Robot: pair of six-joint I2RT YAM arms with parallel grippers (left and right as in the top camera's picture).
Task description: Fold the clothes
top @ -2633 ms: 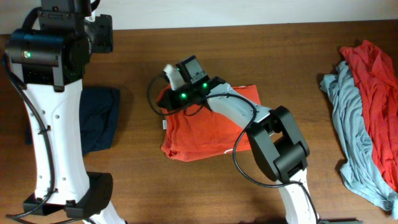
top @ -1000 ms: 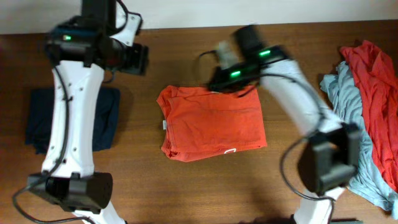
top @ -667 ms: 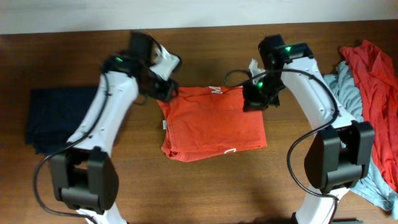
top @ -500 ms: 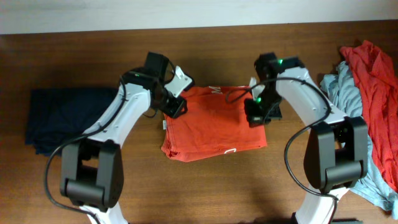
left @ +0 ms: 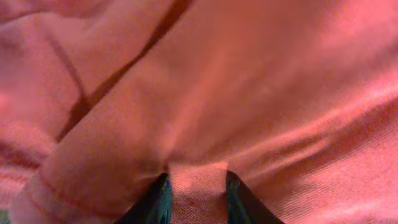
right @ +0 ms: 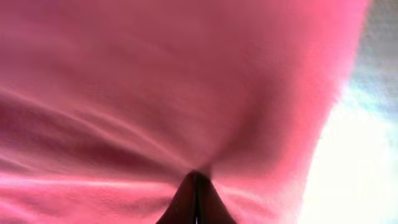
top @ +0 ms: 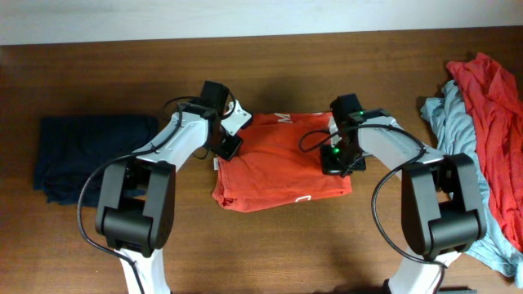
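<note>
The orange-red T-shirt lies folded at the table's middle, with a bit of white print at its back edge. My left gripper is down on its left back corner. In the left wrist view the left gripper is shut on a raised ridge of the shirt's cloth, which sits between the two fingers. My right gripper rests on the shirt's right side. Its fingers are shut tight together, tips pressed into the cloth, which puckers around them.
A navy T-shirt lies folded at the left. A red T-shirt and a grey-blue one are heaped at the right edge. Bare brown table runs along the front.
The left arm swung in from the back and came down on the orange-red shirt. The left jaws narrowed onto its cloth. The right gripper stayed shut and moved from the top edge to the right side.
</note>
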